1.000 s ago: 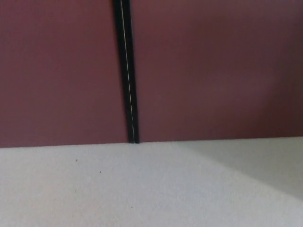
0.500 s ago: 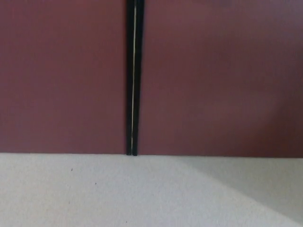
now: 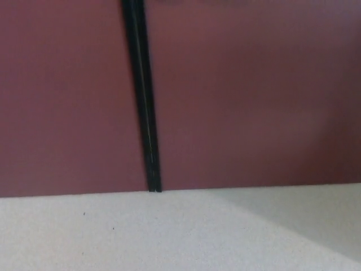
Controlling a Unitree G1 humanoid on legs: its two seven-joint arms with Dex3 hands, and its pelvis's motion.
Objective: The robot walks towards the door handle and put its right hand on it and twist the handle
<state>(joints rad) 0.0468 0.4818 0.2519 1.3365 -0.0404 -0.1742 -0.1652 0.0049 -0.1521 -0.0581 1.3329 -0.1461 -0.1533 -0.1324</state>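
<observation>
Above the pale floor [image 3: 169, 237], maroon door panels [image 3: 254, 96] meet at a black seam [image 3: 144, 113]; neither hand shows.

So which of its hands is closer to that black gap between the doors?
Neither can be judged: no hand shows. Only the black gap, maroon doors and pale floor are visible.

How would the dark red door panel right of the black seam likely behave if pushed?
The right door panel looks flat and rigid, so it probably would not flex. It likely swings rather than tips, parting at the black seam. No handle shows, so latching is unclear.
</observation>
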